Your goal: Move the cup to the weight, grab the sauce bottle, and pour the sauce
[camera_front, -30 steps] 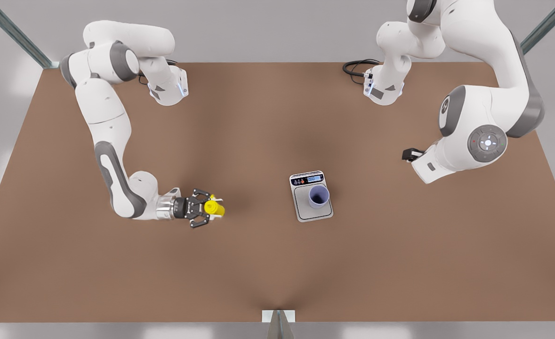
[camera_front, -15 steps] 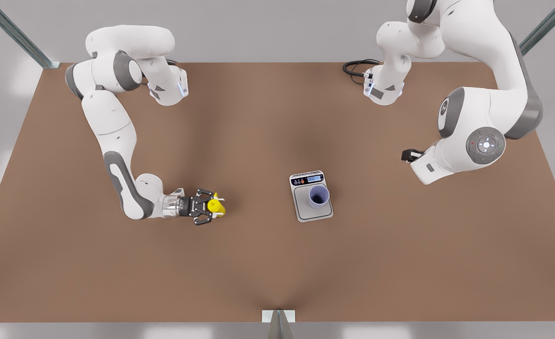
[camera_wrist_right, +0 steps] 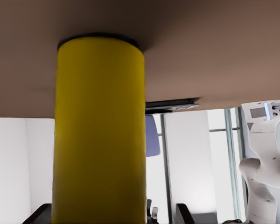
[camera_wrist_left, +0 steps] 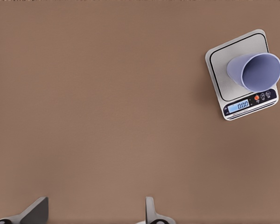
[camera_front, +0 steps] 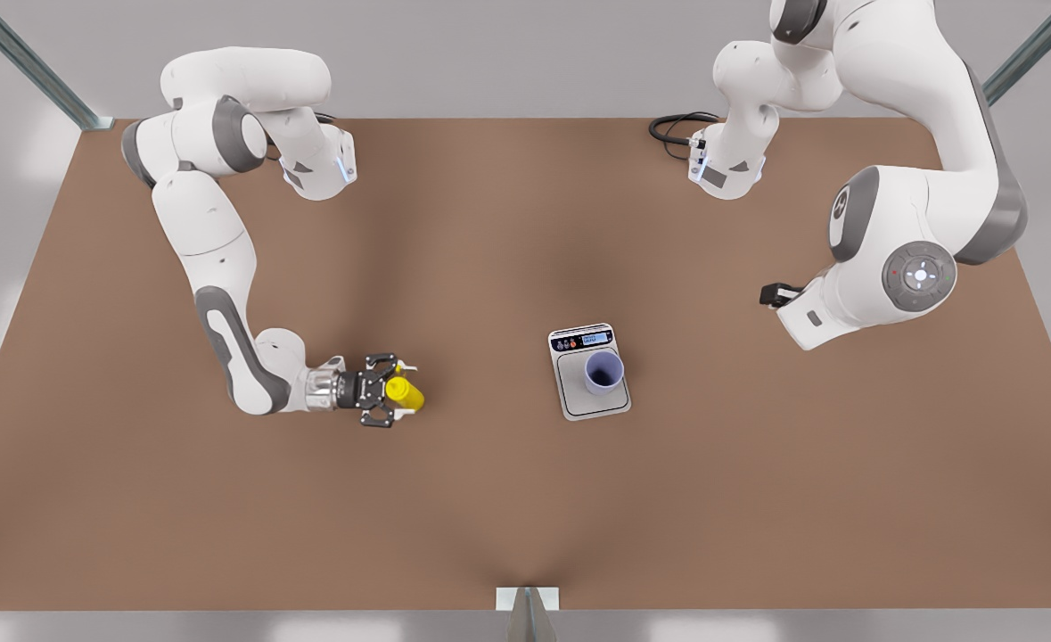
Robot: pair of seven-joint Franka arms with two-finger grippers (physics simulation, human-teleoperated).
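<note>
right gripper point(camera_front: 393, 392) lies low and level at the front view's left, set around the small bright yellow cylindrical squeeze bottle point(camera_front: 405, 393), which stands upright on the matte brown table point(camera_front: 489, 517). cannot tell if the claw is clamped on it or only enclosing it.

left gripper point(camera_wrist_left: 93, 217) waits high at the front view's right, its two tips spread wide with nothing between them.

the lavender-blue tapered handleless cup point(camera_front: 603, 371) stands upright on the flat rectangular silver-grey scale with white rim point(camera_front: 578, 406), so that step looks done.

risks, as judgement:
- bottle wall is smooth, glossy and round. a loose or off-centre hold could let it slip or twist on lift.
- if it is soft plastic, too hard a squeeze may push sauce out before it reaches the cup.
- cup is light, narrow-based and sits toward the platform's edge. a nudge from the nozzle or gripper could tip it or slide it off.
- cup mouth is small and well apart from the bottle, so a misaligned tilt would spill onto the scale.
</note>
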